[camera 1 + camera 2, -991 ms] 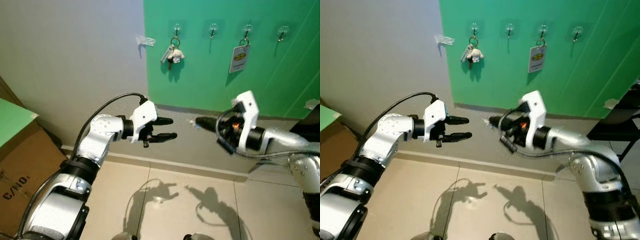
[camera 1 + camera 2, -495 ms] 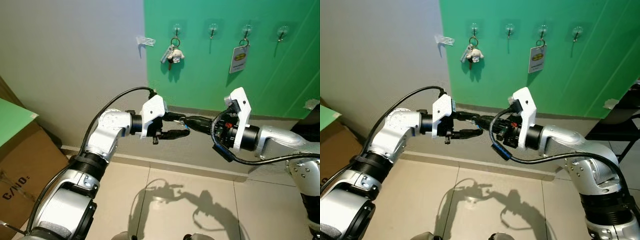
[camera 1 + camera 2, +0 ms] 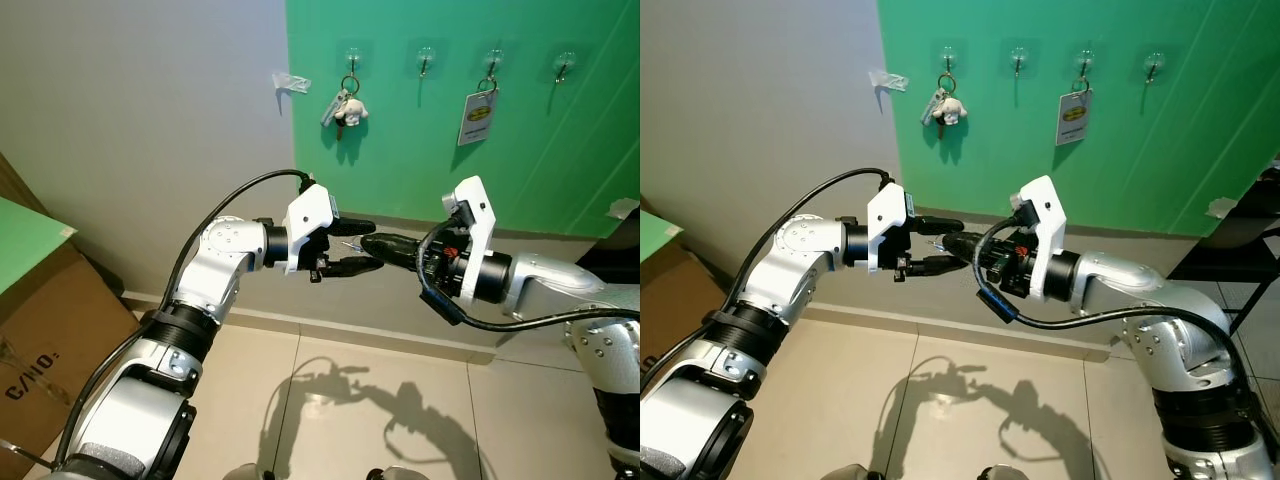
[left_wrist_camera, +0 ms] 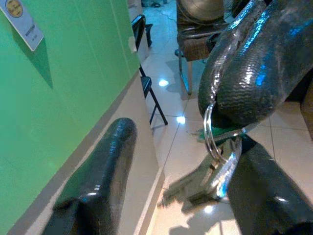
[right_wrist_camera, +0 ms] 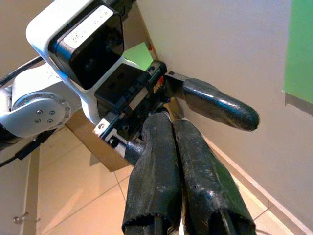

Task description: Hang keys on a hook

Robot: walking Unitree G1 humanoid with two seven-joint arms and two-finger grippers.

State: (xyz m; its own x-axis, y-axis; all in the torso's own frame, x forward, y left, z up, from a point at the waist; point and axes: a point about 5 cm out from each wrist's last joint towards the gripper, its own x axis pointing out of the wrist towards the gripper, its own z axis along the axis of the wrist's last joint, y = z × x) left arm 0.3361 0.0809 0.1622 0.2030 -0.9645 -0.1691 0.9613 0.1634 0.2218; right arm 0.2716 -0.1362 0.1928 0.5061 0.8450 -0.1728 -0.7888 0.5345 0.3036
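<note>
**What I can't make out right now**

From my head cameras the keys (image 3: 352,246) are just a tiny glint between my two grippers, way too small to count. In my left wrist view the key ring (image 4: 211,139) runs up behind my right gripper (image 4: 247,73), so the pinch point is hidden, and the blades blur together. The print on the yellow tag (image 3: 478,116) on the green wall is unreadable. The cardboard box (image 3: 45,330) is cut off at the edge.

The far wall (image 3: 540,130) was green, grey at left; the floor (image 3: 330,400) beige-tiled; the keys (image 4: 215,169) silver.
</note>
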